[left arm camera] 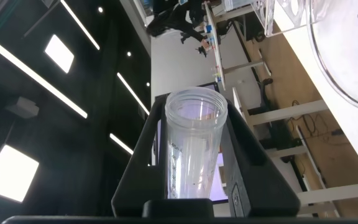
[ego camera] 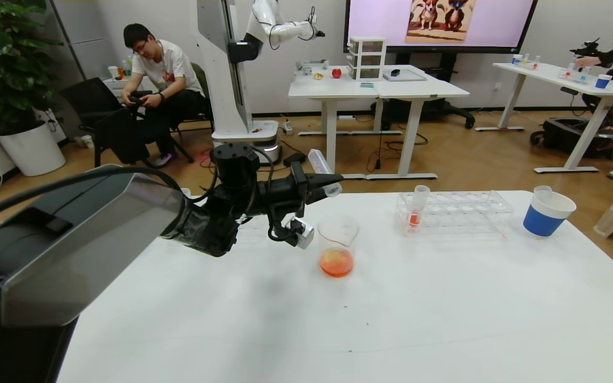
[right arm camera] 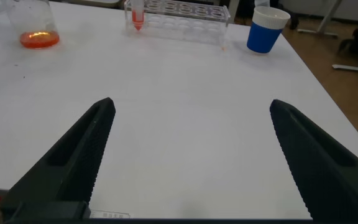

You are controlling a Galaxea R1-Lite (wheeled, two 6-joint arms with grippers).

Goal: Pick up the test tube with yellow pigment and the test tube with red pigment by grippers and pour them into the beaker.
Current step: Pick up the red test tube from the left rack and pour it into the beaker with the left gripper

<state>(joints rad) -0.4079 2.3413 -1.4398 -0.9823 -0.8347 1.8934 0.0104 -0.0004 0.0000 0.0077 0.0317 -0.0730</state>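
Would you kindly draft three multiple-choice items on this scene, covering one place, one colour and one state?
1. Where does the slim clear tube with a little orange-red liquid stand?
A. in the clear plastic rack
B. in the blue-and-white paper cup
C. flat on the white table

2. What colour is the liquid in the small clear glass beaker?
A. blue
B. green
C. orange-red

3. What state is the left gripper in?
A. open, holding nothing
B. shut on an emptied clear tube
C. shut on the beaker

Answers:
1 A, the tube stands upright in an end hole of the rack.
2 C, an orange-red pool lies at the beaker's bottom.
3 B, the left wrist view shows the fingers clamping the see-through tube.

The right gripper is open over bare table.
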